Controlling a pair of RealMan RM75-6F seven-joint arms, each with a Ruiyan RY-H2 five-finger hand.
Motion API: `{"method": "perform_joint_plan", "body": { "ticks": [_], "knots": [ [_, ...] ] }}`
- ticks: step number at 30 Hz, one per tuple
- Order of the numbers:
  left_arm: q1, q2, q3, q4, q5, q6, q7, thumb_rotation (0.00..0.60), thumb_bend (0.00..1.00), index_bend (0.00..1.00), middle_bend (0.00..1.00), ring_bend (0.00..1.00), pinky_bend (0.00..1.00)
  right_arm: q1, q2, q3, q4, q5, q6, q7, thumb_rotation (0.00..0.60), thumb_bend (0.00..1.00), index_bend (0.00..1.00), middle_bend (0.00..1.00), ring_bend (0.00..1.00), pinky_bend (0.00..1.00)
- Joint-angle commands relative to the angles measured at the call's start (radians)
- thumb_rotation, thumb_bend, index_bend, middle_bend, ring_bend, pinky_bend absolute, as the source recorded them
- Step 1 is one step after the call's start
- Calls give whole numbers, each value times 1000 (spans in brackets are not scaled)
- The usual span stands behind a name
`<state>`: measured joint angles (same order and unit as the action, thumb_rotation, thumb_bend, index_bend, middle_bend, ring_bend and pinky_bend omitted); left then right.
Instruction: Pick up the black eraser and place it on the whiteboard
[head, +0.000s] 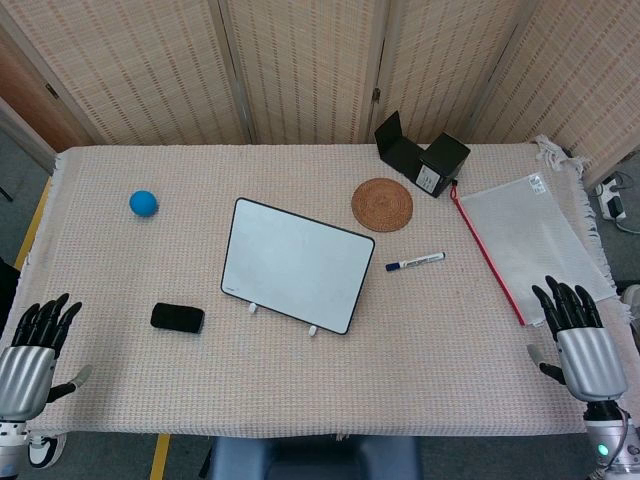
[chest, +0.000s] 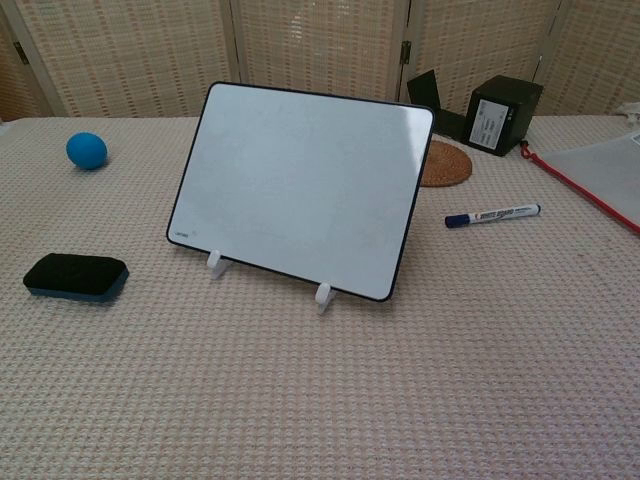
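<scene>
Table (head: 300, 400): beige woven cloth; woven folding screens (head: 300, 60) behind. Black eraser (head: 178, 318) lay left of propped whiteboard (head: 297, 264), apart. Left robot hand (head: 32, 355), right robot hand (head: 577, 337): fingers spread, empty, at near corners.

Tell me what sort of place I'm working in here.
Probably a staged test or lab setup rather than a real office: a table under a woven cloth, woven folding screens closing off the back, and a few props laid out, such as the whiteboard and black eraser.
</scene>
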<state>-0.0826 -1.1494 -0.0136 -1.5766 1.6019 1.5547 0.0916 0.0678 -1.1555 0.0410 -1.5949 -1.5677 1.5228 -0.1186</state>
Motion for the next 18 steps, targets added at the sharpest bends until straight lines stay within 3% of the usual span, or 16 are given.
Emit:
{"method": "perform_joint_plan", "body": {
  "ticks": [1,8,10,16,18],
  "knots": [
    [-2,1,2,-4,-5,-9,8,600,244,0,0,0,19,-4,1,1,-2,-6,12,-1,600,312,0,0,0,0],
    [-20,-1,9,-16,22,-30,16,600,244,0,19,16,53,-24,6,0,-7,-2,38,2,600,313,0,0,0,0],
    [-27,3,11,-35,15,-51,41,600,242,0,160,124,158,-25,4,0,-5,5,33,-8,600,313,0,0,0,0],
    [-85,68,10,-153,-11,-173,180,600,239,15,863,737,857,-7,-15,1,-1,8,0,-39,600,312,0,0,0,0],
    [-115,95,9,-206,-55,-251,232,600,239,73,977,853,977,-3,-20,1,-1,9,-8,-47,600,311,0,0,0,0]
  ]
}}
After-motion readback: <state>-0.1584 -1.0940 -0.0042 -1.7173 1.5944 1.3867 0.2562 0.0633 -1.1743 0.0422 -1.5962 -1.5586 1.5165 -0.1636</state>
